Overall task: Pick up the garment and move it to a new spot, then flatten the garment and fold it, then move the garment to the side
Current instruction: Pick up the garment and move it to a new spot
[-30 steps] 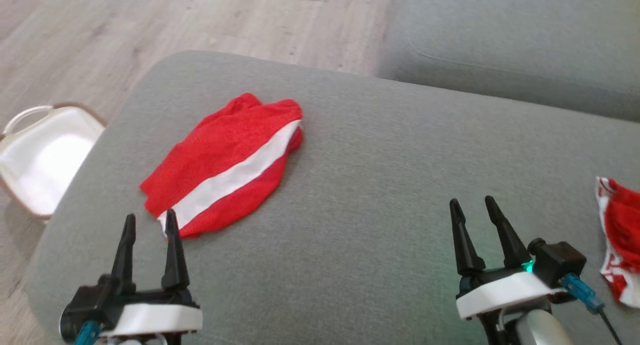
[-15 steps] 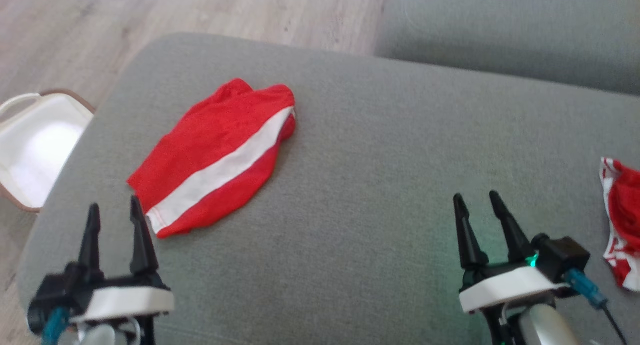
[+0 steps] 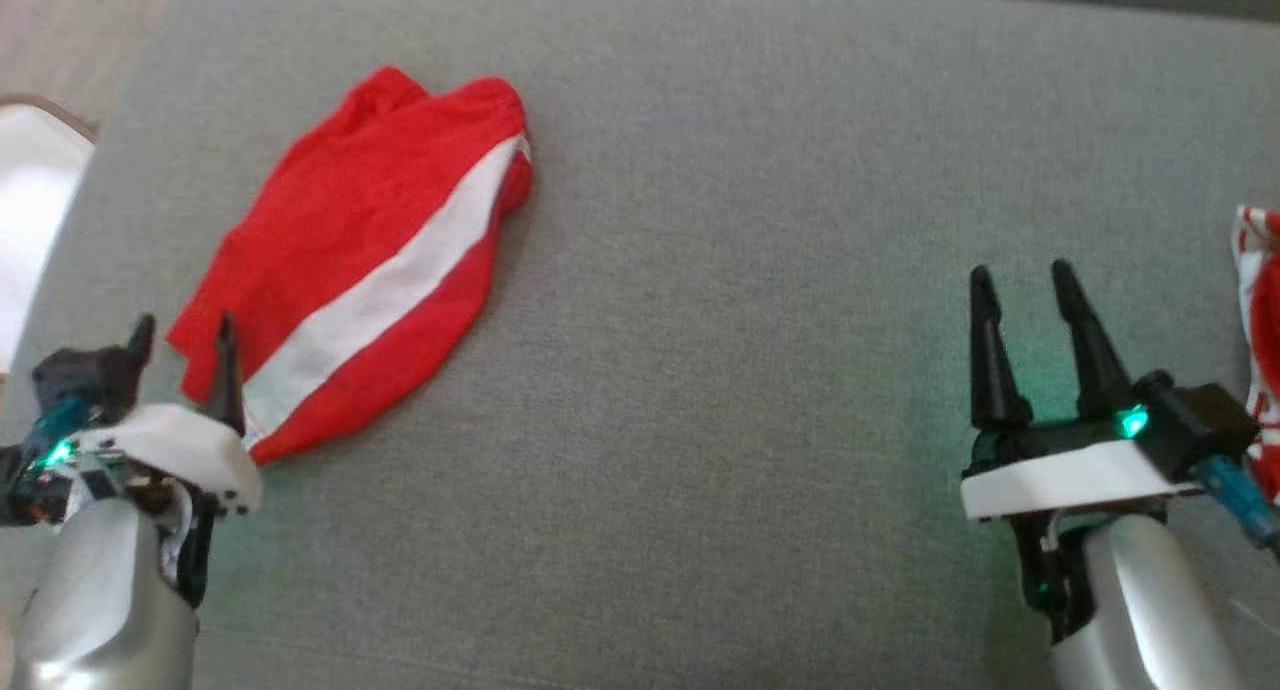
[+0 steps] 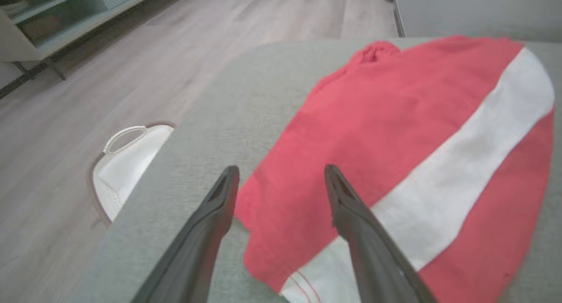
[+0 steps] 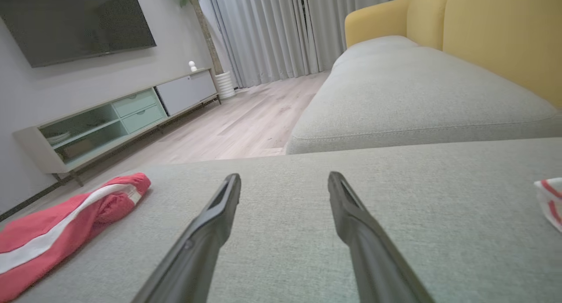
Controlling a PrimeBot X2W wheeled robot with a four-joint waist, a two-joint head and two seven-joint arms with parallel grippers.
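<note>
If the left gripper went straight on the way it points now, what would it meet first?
Probably the near corner of the red garment, seen between the left gripper's open jaws on the grey cushion; depth is unclear.

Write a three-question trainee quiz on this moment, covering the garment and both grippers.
1. True or false: the left gripper is shut on the red garment.
2. In its wrist view, what lies between the fingers of the right gripper? A) bare grey cushion B) the red garment C) a cup
3. What colour is the stripe running across the garment?
Key: 1 false, its fingers stand open at the garment's near corner. 2 A. 3 white.
</note>
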